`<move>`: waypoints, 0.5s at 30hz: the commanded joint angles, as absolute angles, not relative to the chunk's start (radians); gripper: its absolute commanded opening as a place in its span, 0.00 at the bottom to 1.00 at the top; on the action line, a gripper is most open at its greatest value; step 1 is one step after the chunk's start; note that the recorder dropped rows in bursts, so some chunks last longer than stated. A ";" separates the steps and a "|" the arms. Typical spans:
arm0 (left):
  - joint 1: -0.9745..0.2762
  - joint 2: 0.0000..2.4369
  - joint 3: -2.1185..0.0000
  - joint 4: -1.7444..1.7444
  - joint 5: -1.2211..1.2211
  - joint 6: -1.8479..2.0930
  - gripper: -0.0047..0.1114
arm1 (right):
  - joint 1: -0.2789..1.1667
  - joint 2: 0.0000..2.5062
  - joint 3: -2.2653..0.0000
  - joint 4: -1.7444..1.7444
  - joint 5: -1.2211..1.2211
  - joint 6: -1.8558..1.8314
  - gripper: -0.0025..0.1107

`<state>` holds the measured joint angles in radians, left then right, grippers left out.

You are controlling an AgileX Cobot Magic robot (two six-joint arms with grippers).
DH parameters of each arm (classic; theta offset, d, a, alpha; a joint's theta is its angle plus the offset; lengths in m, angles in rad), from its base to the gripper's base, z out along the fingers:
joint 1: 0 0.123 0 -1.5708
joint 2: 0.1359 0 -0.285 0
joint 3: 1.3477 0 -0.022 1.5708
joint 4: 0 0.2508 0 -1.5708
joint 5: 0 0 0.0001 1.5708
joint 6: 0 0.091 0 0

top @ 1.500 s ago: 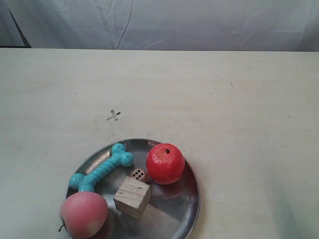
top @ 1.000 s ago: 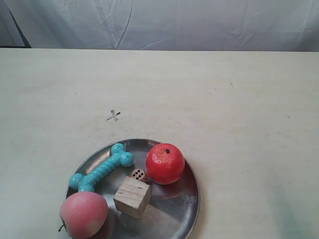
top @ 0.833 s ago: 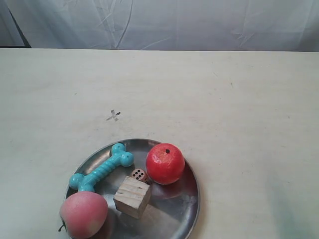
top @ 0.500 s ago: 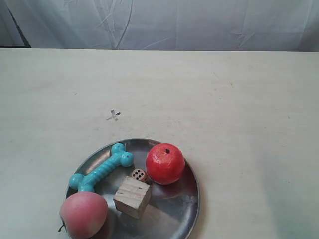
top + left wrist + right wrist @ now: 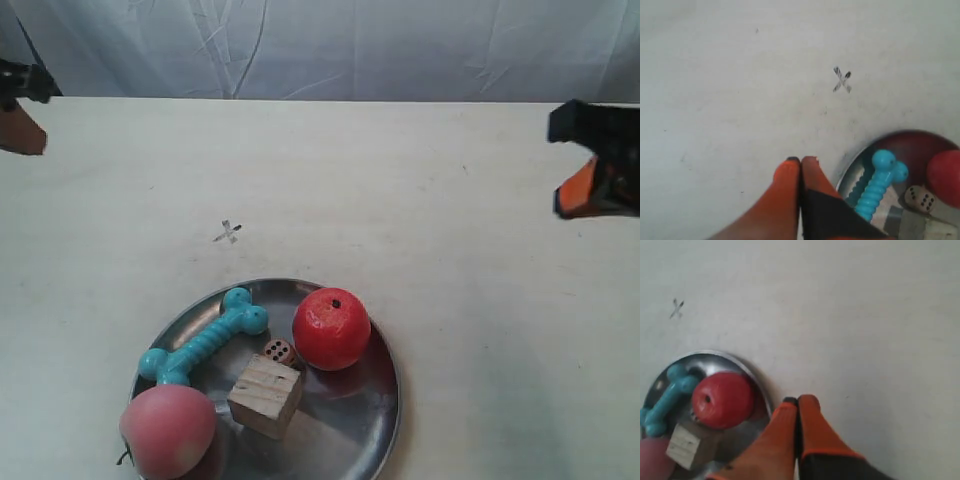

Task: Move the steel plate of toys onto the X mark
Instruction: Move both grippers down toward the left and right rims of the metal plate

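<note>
Both my arms have come into sight since half a second ago, when only the counter (image 5: 450, 250) and the plate showed. Now the arm at the exterior view's left (image 5: 20, 110) pokes in at the far corner. The arm at the exterior view's right (image 5: 595, 160) pokes in at the other side. Both are well apart from the steel plate (image 5: 350, 420) and touch nothing. The plate and its toys have not moved.

My left jaws are pressed together, orange fingertips (image 5: 787, 172) touching, with nothing between them. They point down at bare counter. In the left wrist view the rim on the bone side shows just beside them. My right jaws are pressed together too, and empty. In the right wrist view the apple side shows beside them.

The steel plate sits near the X mark (image 5: 229, 232) but not on it. The X is bare, a little past the rim by the teal bone (image 5: 205, 340). The red apple (image 5: 331, 328), pink peach (image 5: 167, 430), wooden cube (image 5: 265, 395) and die (image 5: 280, 351) lie on the plate too.
</note>
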<state>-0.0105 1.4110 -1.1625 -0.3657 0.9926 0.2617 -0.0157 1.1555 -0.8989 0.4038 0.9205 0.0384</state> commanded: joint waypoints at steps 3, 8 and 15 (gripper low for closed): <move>-0.009 1.680 -1.206 -0.525 1.088 0.483 0.16 | 0.070 1.285 -0.793 0.639 0.852 -0.102 0.02; -0.015 1.807 -1.204 -0.685 1.186 0.672 0.42 | 0.192 1.292 -0.689 0.693 0.750 -0.102 0.03; -0.037 1.912 -1.204 -0.721 1.221 0.830 0.52 | 0.280 1.292 -0.663 0.709 0.710 -0.103 0.51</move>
<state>-0.0210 1.8823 -1.1985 -0.7052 1.2095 0.7804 0.2591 1.2929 -0.6674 0.7021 0.7278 -0.0917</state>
